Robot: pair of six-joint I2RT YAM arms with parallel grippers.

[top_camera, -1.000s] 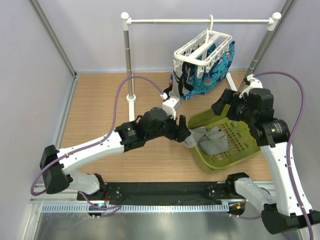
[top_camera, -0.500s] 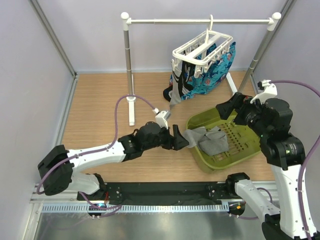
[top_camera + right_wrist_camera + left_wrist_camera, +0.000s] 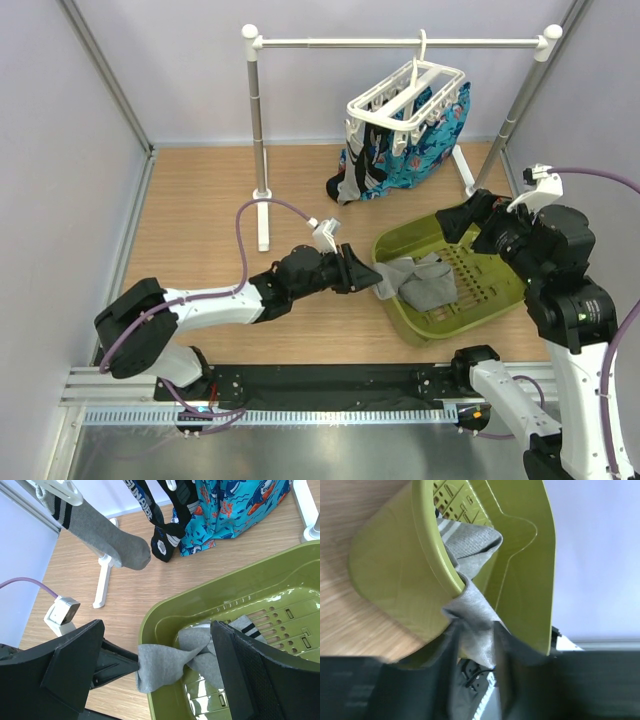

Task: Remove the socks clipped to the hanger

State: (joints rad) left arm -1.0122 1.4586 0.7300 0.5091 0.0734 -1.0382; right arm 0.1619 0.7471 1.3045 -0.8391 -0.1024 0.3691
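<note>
The wooden table carries it all. The white rail stand runs along its far edge. The hanger hooks on the rail toward the far right corner, and a blue patterned cloth hangs just behind it.

Nearer the right edge sits the green basket, and there is progress in it: a small heap of grey socks already lies inside.

One more grey sock drapes over the basket's left rim. The left gripper is right on it, low at the rim, with the cloth running between its fingers. Whether they pinch it or hang loose around it cannot be told.

The right gripper hovers over the basket's far side with its jaws spread wide and nothing in them.

There is work left, though. A grey banded sock and black socks are still clipped on the hanger. By the look of it, the job is partway through.
</note>
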